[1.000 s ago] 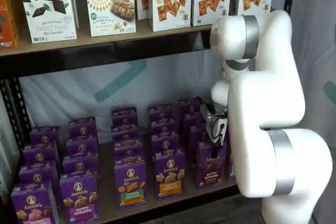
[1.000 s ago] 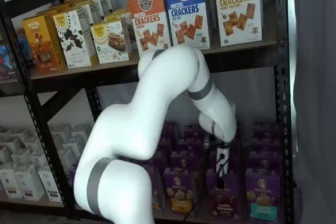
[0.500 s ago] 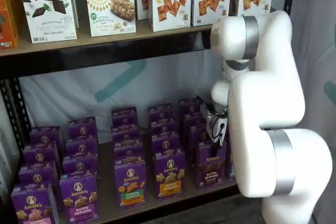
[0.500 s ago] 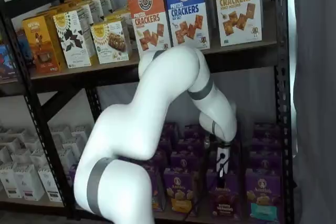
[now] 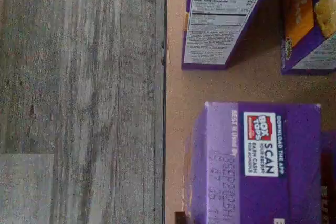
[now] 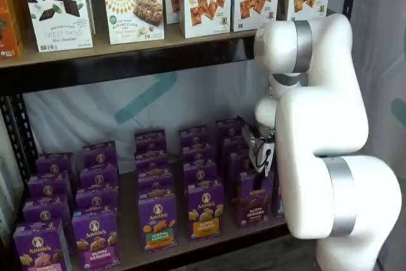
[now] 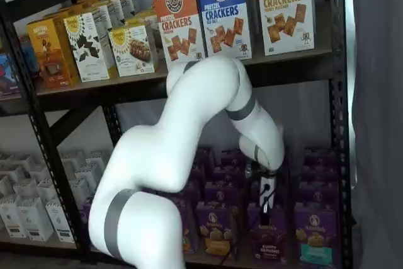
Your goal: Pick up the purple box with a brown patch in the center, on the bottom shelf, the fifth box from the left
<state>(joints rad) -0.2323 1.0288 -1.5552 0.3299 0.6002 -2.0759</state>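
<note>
The big white robot arm (image 6: 317,138) takes up about a quarter of both shelf views, bent down in front of the tan wooden bottom shelf with its black metal rail (image 6: 209,242). That shelf is packed with rows of small purple cartons. The gripper with the white body and black fingers (image 7: 266,209) hangs right over the small upright purple box with dark brown bunny cookies on its front (image 7: 269,242), which stands in the front row, between an orange-banded purple carton (image 7: 215,236) and a teal-banded one (image 7: 313,240). Whether the fingers are clamped on it or just around it, I can't tell (too small and side-on). The wrist view shows a purple carton top with a white Box Tops label (image 5: 261,144).
</note>
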